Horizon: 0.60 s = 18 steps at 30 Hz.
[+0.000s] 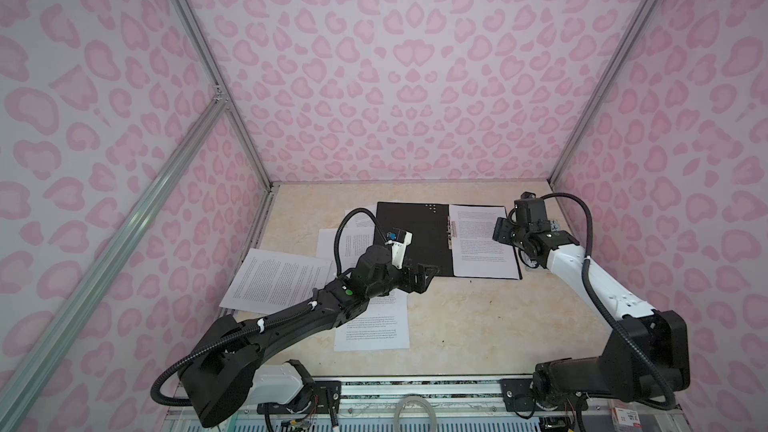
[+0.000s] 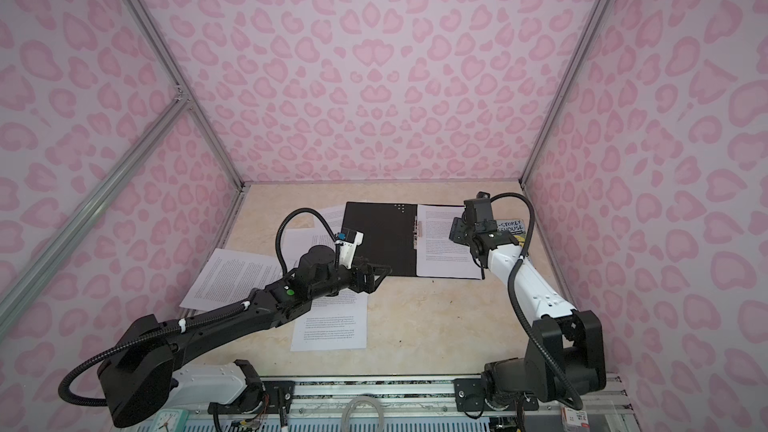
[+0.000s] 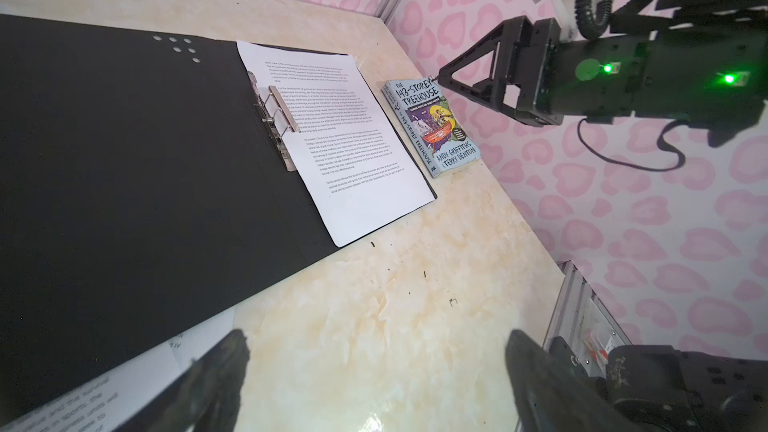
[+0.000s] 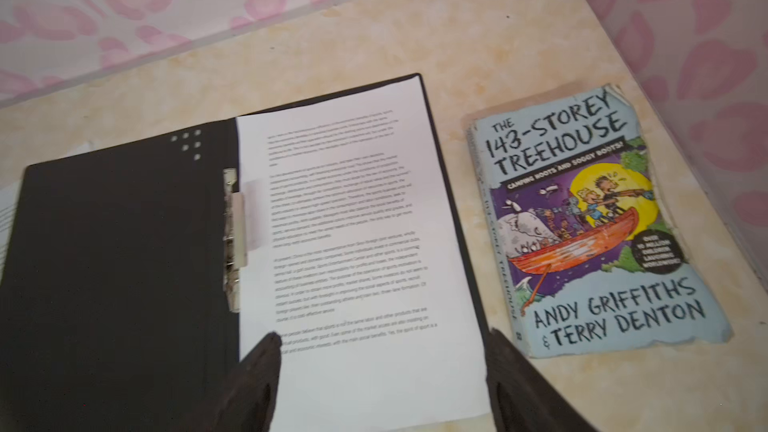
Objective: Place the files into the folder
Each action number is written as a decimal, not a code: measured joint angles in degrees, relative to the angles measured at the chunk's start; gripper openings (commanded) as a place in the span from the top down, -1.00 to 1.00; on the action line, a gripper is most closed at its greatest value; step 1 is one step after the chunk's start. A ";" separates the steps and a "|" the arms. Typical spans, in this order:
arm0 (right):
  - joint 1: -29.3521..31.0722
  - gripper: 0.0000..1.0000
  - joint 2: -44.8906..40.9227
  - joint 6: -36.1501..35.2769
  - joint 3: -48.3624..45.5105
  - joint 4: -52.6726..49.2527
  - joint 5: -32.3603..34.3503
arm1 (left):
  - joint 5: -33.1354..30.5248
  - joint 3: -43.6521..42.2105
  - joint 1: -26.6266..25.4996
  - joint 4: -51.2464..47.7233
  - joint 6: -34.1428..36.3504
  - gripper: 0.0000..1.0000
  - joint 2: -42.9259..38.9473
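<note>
The folder (image 1: 424, 226) lies open at the table's (image 1: 478, 317) twelve o'clock, one sheet (image 1: 473, 251) on its three-o'clock half. Loose files (image 1: 282, 280) sprawl at nine and seven. My right pincer (image 4: 382, 334) hangs wide open over that sheet, holding nothing; my left pincer (image 3: 376, 334), spread and empty, hovers by the folder's seven. One sheet looks filed; next, I reckon, pinch a loose sheet's edge.

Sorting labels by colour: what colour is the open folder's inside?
The folder is black inside, clearest in the left wrist view.
</note>
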 measured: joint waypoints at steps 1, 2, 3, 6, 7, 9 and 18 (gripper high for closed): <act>0.90 -0.56 -1.16 0.00 -0.94 0.48 -0.44 | -0.61 0.00 0.09 -0.61 0.00 -0.96 -1.07; 1.86 -0.55 -1.88 0.00 -1.70 0.94 -1.14 | -1.33 0.00 0.15 -1.25 0.00 -0.96 -2.14; 2.89 -0.54 -2.43 -0.02 -2.54 1.40 -1.81 | -2.10 0.00 0.28 -1.99 0.00 -0.96 -3.50; 6.54 -0.52 -2.78 -0.07 -5.11 3.21 -6.40 | -5.55 -0.02 0.57 -5.62 -0.83 -0.95 -8.37; 7.93 -0.50 -2.78 -0.09 -6.23 3.89 -7.72 | -7.04 -0.09 0.72 -7.04 -1.25 -0.95 -10.40; 10.32 -0.48 -2.71 -0.26 -7.82 4.92 -9.92 | -9.86 -0.61 1.31 -10.56 -2.23 -0.94 -14.64; 22.58 -0.42 2.34 1.20 -13.03 15.67 -17.92 | -13.79 -12.46 14.38 -36.48 -13.09 -0.94 -33.44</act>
